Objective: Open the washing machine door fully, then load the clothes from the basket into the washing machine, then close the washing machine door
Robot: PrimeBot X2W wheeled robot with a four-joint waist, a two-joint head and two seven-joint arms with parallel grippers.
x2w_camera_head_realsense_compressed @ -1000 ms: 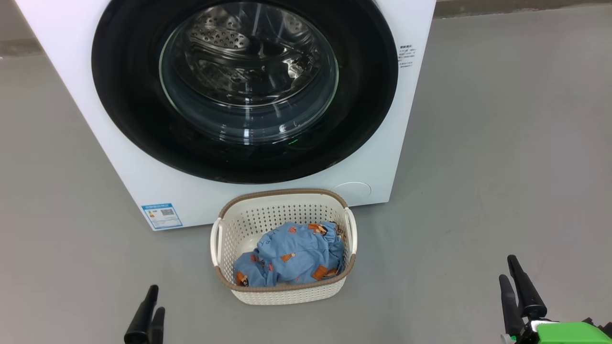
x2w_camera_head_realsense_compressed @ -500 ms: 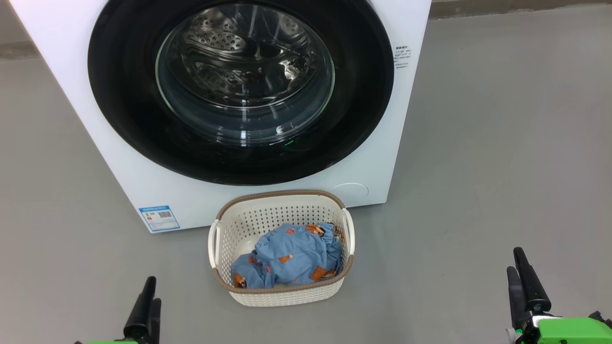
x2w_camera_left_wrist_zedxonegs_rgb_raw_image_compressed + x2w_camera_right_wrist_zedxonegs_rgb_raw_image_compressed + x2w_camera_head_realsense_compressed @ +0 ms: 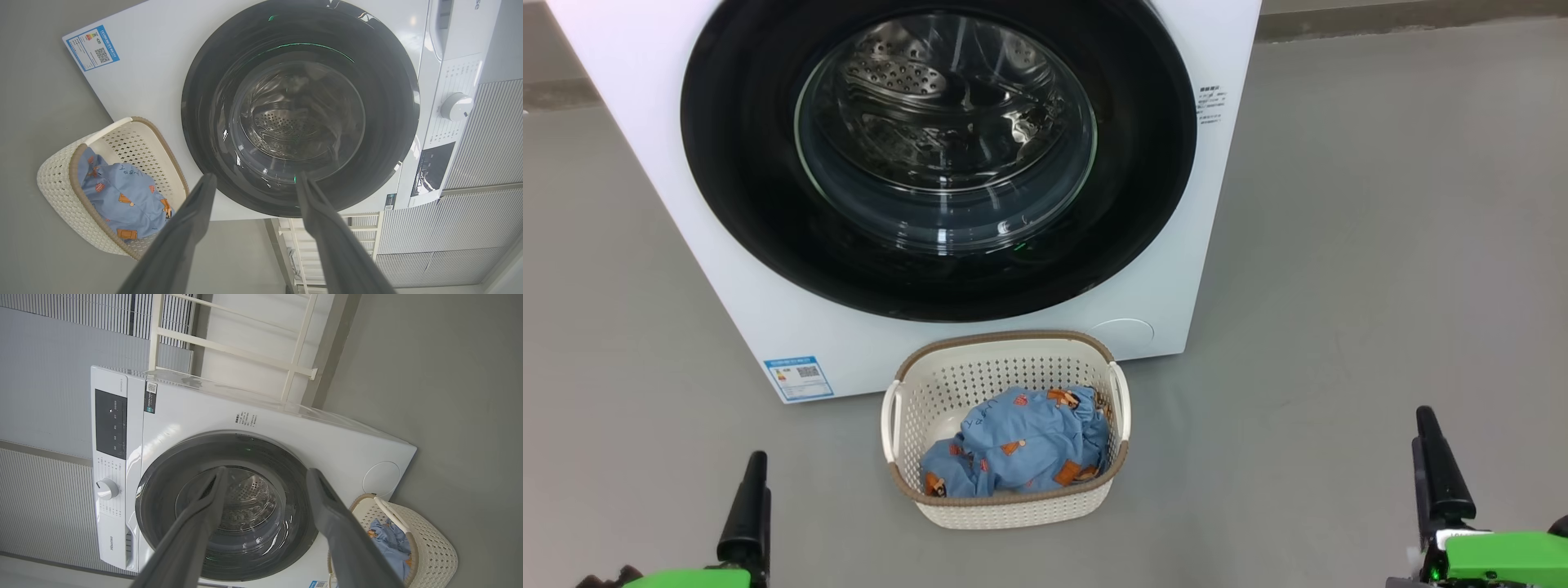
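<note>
The washing machine door [image 3: 939, 155] fills the upper middle of the head view. It sits shut and flush on the white front of the washing machine [image 3: 662, 188], and the steel drum shows through its glass. Just below it, at lower centre, the basket [image 3: 1005, 510] stands on the grey floor close to the machine's foot. The clothes [image 3: 1021, 445] lie bundled inside it, toward its near right.

You are at the first step, and opening the door has not begun. The left gripper [image 3: 254, 176] and the right gripper [image 3: 266, 471] both have their fingers spread wide with nothing between them. They sit low in the bottom corners of the head view, well apart from the door.

Next you need one gripper brought up to the door's black rim. I cannot make out a handle or recess, so find the opening edge before you commit. The basket sits under the door's lower edge, so watch the swing there.

Compared with a second ago, both grippers have risen a little and drifted outward, and green wrist housings now show at the bottom edge. The camera has shifted slightly. Door, basket and clothes lie as they did.
</note>
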